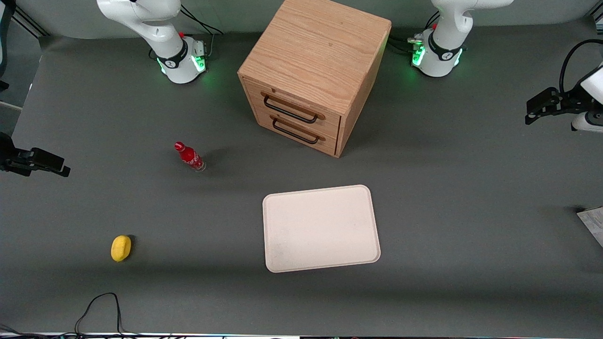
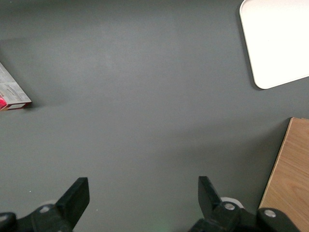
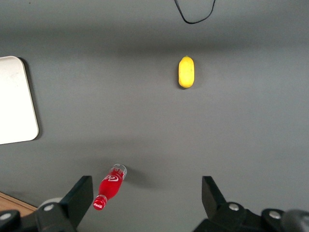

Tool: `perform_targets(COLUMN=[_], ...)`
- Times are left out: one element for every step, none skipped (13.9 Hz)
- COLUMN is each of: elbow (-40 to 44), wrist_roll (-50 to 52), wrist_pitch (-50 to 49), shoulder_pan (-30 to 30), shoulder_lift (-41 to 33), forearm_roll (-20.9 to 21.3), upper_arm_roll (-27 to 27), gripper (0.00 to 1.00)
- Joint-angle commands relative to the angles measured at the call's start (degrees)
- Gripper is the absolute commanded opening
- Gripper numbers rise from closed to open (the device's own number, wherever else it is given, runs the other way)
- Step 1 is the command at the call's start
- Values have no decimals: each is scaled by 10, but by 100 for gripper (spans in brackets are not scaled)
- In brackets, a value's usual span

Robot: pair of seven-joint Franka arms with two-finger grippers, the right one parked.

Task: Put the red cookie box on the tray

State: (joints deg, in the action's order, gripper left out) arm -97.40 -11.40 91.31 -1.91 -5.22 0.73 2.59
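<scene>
Left gripper (image 2: 140, 205) hangs in the air w/ fingers (image 2: 75, 195) spread wide, nothing between them, only bare table (image 2: 145, 106) under it. Red cookie box (image 1: 591, 225) lies flat on the table at the working arm's end, pale printed face up, nearer the front cam than the gripper, well apart from it; only part of it shows in either view. Tray (image 1: 320, 228) sits mid-table, bare, well apart from gripper & box, toward the parked arm's end from both.

Risks, as I judge them:
- box is thin & flat, so fingers coming straight down may scrape the table or slip off the low edges w/o getting a hold
- box lies at an angle to the finger line; w/o wrist rotation the jaws could catch a corner & spin it
- it seems close to the table edge, so a nudge could push it off
- long carry to the tray; a weak edge pinch may let it tilt or drop
- wooden cabinet (image 1: 313, 70) stands just beside the gripper; a wide swing could clip it
</scene>
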Motion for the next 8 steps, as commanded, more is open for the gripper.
perform_targets(elbow=[-7, -7, -8, -8, -10, -10, -12, -11], wrist_roll=[1, 1, 2, 4, 3, 1, 1, 1], wrist_pitch=[-7, -7, -6, 1, 11, 26, 36, 44], shoulder_pan=[-6, -4, -3, -3, -1, 2, 2, 2], shoulder_lift=[-12, -12, -11, -10, -3, 9, 13, 23], forearm_roll=[2, 2, 3, 10, 16, 23, 29, 28], upper_arm_roll=[6, 7, 7, 7, 8, 10, 31, 46], gripper=[100, 100, 100, 100, 100, 100, 100, 99])
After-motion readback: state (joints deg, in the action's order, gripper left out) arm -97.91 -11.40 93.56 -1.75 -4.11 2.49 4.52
